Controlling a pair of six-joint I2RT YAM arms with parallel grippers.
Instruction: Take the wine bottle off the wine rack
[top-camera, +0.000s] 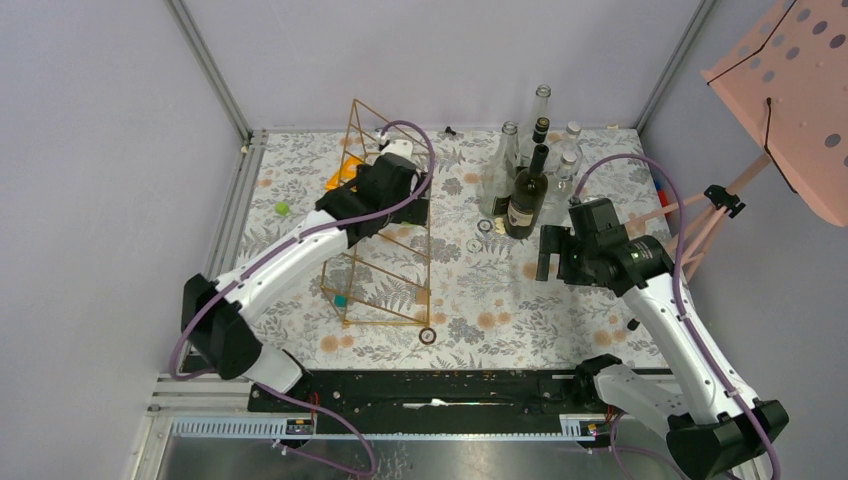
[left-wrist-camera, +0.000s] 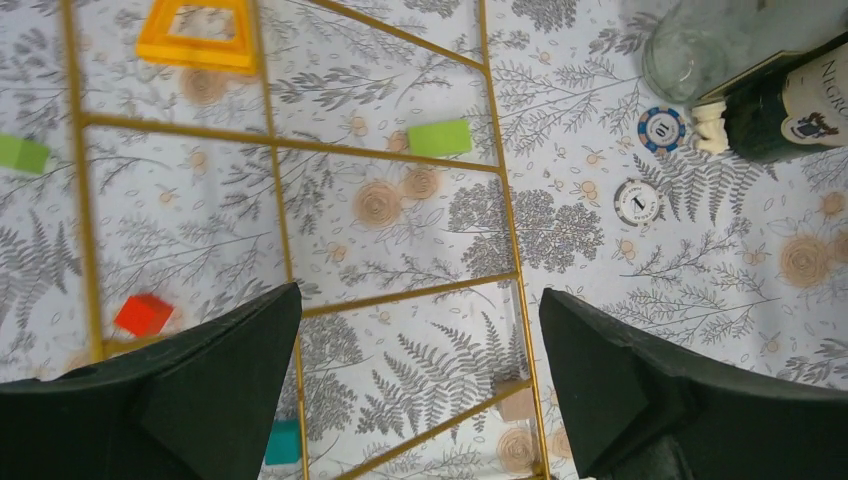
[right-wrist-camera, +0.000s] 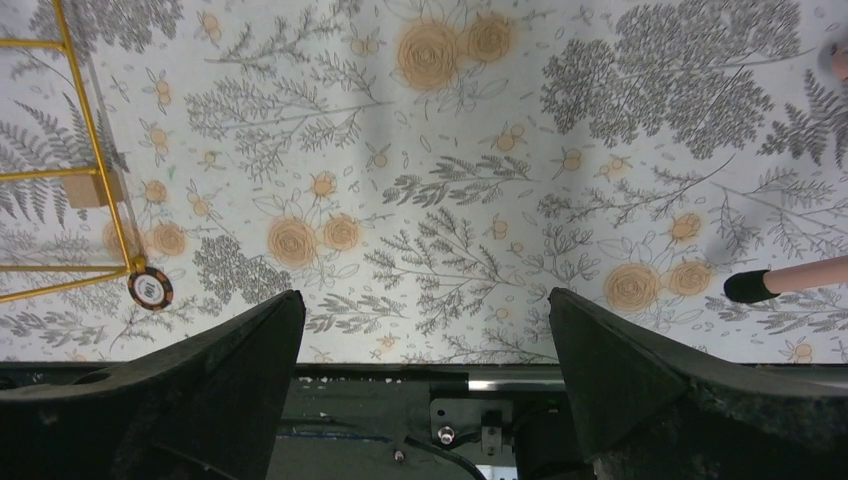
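Note:
The gold wire wine rack (top-camera: 385, 250) stands left of centre with no bottle on it. The dark wine bottle (top-camera: 525, 200) stands upright on the tablecloth to its right, among clear bottles. My left gripper (top-camera: 410, 215) hangs over the rack's middle, open and empty. In the left wrist view my left gripper (left-wrist-camera: 420, 300) looks down through the rack's rungs (left-wrist-camera: 290, 145), and the wine bottle (left-wrist-camera: 790, 100) shows at the top right. My right gripper (top-camera: 553, 255) is open and empty just right of the bottle's base. In the right wrist view my right gripper (right-wrist-camera: 425, 295) faces bare cloth, with the rack's corner (right-wrist-camera: 100, 180) at the left.
Several clear glass bottles (top-camera: 540, 125) stand behind the wine bottle. An orange triangle (left-wrist-camera: 195, 35), small coloured blocks (left-wrist-camera: 440, 137) and poker chips (left-wrist-camera: 662, 128) lie on the cloth. A pink stand (top-camera: 790, 90) rises at the right, its foot (right-wrist-camera: 790, 278) on the table.

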